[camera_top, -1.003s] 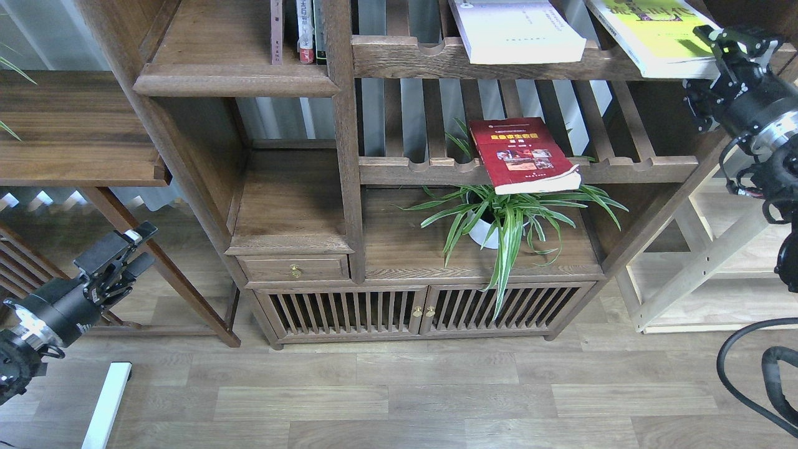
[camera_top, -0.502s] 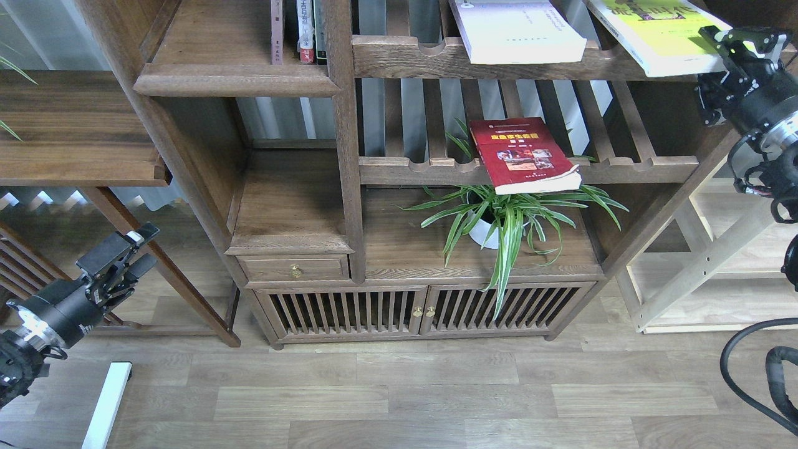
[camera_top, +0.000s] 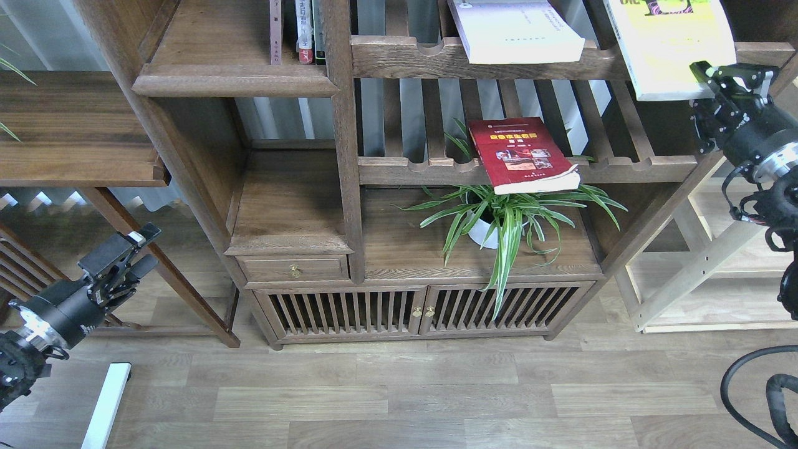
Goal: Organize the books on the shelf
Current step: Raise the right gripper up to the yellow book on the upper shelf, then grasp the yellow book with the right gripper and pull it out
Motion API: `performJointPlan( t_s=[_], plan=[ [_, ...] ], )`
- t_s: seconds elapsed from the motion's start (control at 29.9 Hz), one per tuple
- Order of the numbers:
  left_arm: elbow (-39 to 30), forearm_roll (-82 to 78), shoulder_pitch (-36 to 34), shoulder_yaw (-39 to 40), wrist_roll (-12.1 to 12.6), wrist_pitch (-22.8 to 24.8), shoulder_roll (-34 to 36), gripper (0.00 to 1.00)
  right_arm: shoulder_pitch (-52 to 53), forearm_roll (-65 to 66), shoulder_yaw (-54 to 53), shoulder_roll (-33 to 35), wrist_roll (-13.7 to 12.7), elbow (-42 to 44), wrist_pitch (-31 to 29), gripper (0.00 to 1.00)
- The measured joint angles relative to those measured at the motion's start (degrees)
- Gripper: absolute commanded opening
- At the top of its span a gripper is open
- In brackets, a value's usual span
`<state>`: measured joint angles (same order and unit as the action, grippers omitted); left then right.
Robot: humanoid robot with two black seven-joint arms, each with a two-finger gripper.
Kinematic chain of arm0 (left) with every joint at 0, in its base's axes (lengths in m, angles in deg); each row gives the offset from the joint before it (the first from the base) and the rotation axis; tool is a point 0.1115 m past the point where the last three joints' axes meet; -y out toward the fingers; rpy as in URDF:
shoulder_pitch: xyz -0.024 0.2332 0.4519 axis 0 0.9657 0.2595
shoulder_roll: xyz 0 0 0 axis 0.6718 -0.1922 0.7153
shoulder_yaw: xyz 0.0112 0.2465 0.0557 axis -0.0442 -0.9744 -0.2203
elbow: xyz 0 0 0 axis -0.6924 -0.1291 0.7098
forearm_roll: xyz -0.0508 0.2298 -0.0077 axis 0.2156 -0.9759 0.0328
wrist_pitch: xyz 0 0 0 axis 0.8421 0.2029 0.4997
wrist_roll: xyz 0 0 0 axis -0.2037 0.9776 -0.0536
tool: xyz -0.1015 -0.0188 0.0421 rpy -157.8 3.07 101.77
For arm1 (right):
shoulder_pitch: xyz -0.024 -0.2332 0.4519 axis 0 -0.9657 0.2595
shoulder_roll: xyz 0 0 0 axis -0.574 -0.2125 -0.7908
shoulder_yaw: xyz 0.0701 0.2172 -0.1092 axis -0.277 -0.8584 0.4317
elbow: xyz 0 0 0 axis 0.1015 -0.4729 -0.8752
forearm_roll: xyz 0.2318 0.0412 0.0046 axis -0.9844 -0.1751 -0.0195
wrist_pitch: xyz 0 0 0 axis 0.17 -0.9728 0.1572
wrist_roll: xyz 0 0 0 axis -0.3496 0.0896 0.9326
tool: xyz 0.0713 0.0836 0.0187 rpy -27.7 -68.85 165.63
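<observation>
Right claw: our right claw (camera_top: 730, 73) sits at about two o'clock in the head view, touching the lower right corner of the yellow-green and white paperback with dark Latin letters and a purple figure on its cover; we cannot tell whether its fingers are clamped on the cover or merely against it.
Yellow-green book: it lies on the upper slatted dark-wood shelf with a scalloped front rail (camera_top: 411, 57) at one o'clock, its lower end jutting out past the rail, in front of it and below it.
Pale book: the pale lavender-white paperback (camera_top: 514, 31) lies on the same upper slatted shelf at twelve o'clock, just left of the yellow-green one, overhanging the rail a little.
Red book: the red paperback with yellow title and photo (camera_top: 522, 154) lies near the centre on the lower slatted shelf (camera_top: 642, 167), its near edge sticking out above a green-and-white striped plant in a white pot (camera_top: 499, 219).
Solid shelf: the flat dark-brown plank with a rounded moulded front edge (camera_top: 230, 84) is at eleven o'clock; narrow upright books (camera_top: 303, 31) stand at its right end.
Left claw: our left claw (camera_top: 128, 249) hangs at eight o'clock, well apart from every book, fingers wide open and holding nothing.
</observation>
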<state>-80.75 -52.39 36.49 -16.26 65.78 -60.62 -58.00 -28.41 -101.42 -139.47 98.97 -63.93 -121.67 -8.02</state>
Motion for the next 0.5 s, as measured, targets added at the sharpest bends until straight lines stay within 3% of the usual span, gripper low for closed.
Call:
performJointPlan(
  t_s=[0.17, 0.37, 0.5],
  plan=[
    [0.00, 0.00, 0.05, -0.03, 0.00, 0.00, -0.08, 0.99, 0.57, 0.17, 0.34, -0.48, 0.03, 0.27, -0.06, 0.31],
    [0.00, -0.01, 0.05, -0.26, 0.00, 0.00, -0.10, 0.99, 2.34, 3.09, 0.46, -1.22, 0.50, 0.76, -0.66, 0.40],
    [0.00, -0.01, 0.01, -0.45, 0.00, 0.00, -0.10, 0.99, 2.81, 4.86, 0.48, -1.35, 0.51, 1.25, -0.68, 0.60]
  ],
)
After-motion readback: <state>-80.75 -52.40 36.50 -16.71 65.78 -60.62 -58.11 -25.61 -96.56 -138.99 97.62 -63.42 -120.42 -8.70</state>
